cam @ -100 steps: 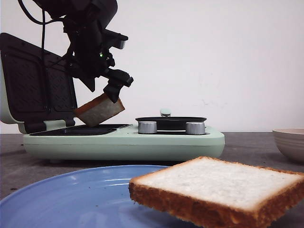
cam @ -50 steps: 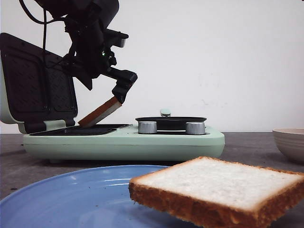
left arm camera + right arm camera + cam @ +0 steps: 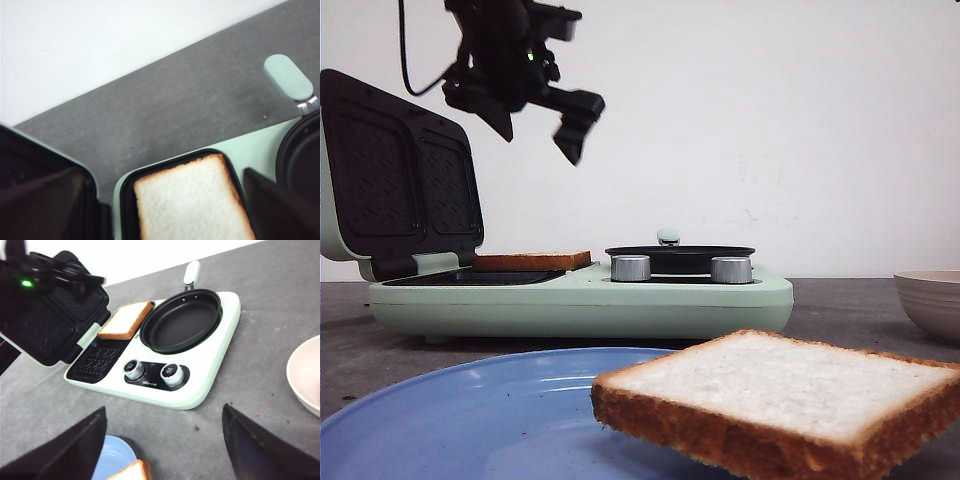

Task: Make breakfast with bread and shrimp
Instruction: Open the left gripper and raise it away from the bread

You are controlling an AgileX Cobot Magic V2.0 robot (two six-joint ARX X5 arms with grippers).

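Released since earlier: bread [image 3: 531, 261] lies flat in sandwich maker [image 3: 580, 295]; left gripper [image 3: 535, 125], upper left, wide, empty. Right gripper [image 3: 162, 445] wide.

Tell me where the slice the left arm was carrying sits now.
In the front view, that bread slice lies flat on the sandwich maker's open grill plate, left of the frying pan, below the open left claw.
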